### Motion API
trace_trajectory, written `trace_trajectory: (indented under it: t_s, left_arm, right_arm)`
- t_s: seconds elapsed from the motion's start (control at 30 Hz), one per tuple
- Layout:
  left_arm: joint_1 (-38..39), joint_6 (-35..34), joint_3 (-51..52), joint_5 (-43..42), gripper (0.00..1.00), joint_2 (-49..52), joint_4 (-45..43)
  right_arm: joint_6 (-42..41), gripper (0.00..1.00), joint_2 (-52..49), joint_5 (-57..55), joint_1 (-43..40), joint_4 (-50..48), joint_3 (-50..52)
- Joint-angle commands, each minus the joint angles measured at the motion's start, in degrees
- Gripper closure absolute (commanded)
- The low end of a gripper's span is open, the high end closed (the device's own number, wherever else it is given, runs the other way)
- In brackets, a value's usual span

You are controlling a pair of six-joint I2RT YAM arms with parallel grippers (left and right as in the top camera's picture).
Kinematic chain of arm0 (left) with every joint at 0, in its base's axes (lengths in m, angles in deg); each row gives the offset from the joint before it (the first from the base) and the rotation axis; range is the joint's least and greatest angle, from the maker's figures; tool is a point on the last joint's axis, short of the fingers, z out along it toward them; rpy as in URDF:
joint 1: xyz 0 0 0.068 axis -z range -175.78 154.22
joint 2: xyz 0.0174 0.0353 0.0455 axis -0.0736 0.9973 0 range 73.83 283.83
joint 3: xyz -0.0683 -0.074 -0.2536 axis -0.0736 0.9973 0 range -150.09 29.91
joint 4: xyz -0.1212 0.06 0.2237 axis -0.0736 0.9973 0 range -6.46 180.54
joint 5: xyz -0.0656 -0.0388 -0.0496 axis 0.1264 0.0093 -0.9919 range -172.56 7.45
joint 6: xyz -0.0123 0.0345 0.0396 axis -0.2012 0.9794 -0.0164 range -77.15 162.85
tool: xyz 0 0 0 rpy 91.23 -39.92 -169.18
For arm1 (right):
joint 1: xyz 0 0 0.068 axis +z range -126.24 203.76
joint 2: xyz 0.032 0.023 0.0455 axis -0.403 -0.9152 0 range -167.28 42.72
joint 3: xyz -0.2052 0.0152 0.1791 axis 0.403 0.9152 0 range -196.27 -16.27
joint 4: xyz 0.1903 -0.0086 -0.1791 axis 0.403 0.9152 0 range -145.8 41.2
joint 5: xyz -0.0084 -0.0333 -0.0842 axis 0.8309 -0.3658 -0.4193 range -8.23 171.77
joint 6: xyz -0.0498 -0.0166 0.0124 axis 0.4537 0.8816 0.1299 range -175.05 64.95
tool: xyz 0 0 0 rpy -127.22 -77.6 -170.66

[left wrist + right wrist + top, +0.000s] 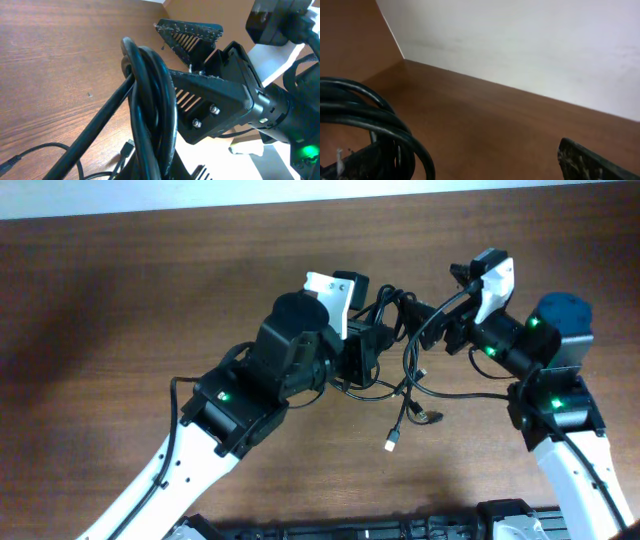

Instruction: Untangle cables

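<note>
Worktop (pixel 120 300): brown wood; you have both arms meeting over its middle, towards the far edge.
Left arm (pixel 250 390): reaches in from the near left, forearm angled up and to the right, wrist at the knot.
Right arm (pixel 545 380): comes up from the near right and bends left at the wrist, so your two pincers face each other closely.
Cables (pixel 410 380): one black tangle between the two pincers, part caught up at them, part trailing on the worktop on the near side. Your untangling looks barely begun: no cord lies apart on its own, and the loops cross one another at the centre.
Left pincer (pixel 372 332): clenched; the thick bundle rises straight out of it in its wrist view, so I judge it is grasping the cables.
Right pincer (pixel 200 62): released and spread wide; several loops are hooked over one finger (pixel 350 160), nothing pinched.
Plug ends (pixel 390 442): two lie loose on the near side, likely the easiest to draw out.
</note>
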State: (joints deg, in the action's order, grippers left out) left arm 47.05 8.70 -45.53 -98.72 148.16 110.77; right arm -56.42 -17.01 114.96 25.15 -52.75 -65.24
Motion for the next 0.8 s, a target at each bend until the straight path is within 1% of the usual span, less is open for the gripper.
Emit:
trace_trajectory:
  t_s: [0.0, 0.2, 0.27, 0.37, 0.43, 0.47, 0.57, 0.6, 0.77]
  left_arm:
    - [1.0, -0.1, -0.6, -8.3, 1.00, -2.0, 1.3]
    - [1.0, 0.5, -0.6, -8.3, 1.00, -2.0, 2.0]
    - [1.0, 0.5, -0.6, -8.1, 1.00, -2.0, 2.0]
    - [1.0, 0.5, -0.6, -6.7, 1.00, -2.0, 2.0]
    - [0.9, 0.5, -0.6, -6.4, 1.00, -2.0, 1.8]
    - [0.8, 0.5, -0.6, -6.3, 1.00, -2.0, 1.8]
    - [0.6, 0.5, -0.6, -6.3, 1.00, -2.0, 1.6]
    - [0.6, 0.5, -0.6, -6.3, 1.00, -2.0, 1.2]
    - [0.6, 0.5, -0.6, -5.0, 1.00, -2.0, 0.5]
  right_arm:
    - [-2.4, 0.02, -3.1, -16.2, -1.8, -0.3, -0.5]
    - [-3.9, 0.02, -3.3, -19.1, -1.8, -0.2, -0.5]
    - [-6.8, 0.02, -3.3, -18.6, -1.8, -0.4, -0.5]
    - [-6.4, 0.02, -3.3, -12.9, -1.8, -1.9, -0.5]
    - [-3.2, 0.02, -3.3, -6.3, -1.8, -4.3, -0.5]
    - [-3.0, 0.02, -3.3, -4.5, -1.8, -5.4, -0.5]
    - [-2.3, 0.02, -3.3, -1.6, -1.8, -7.5, -0.5]
    - [-1.8, 0.02, -3.3, 1.0, -1.8, -8.1, -0.5]
    - [-1.6, 0.02, -3.3, 6.9, -1.8, -9.0, -0.5]
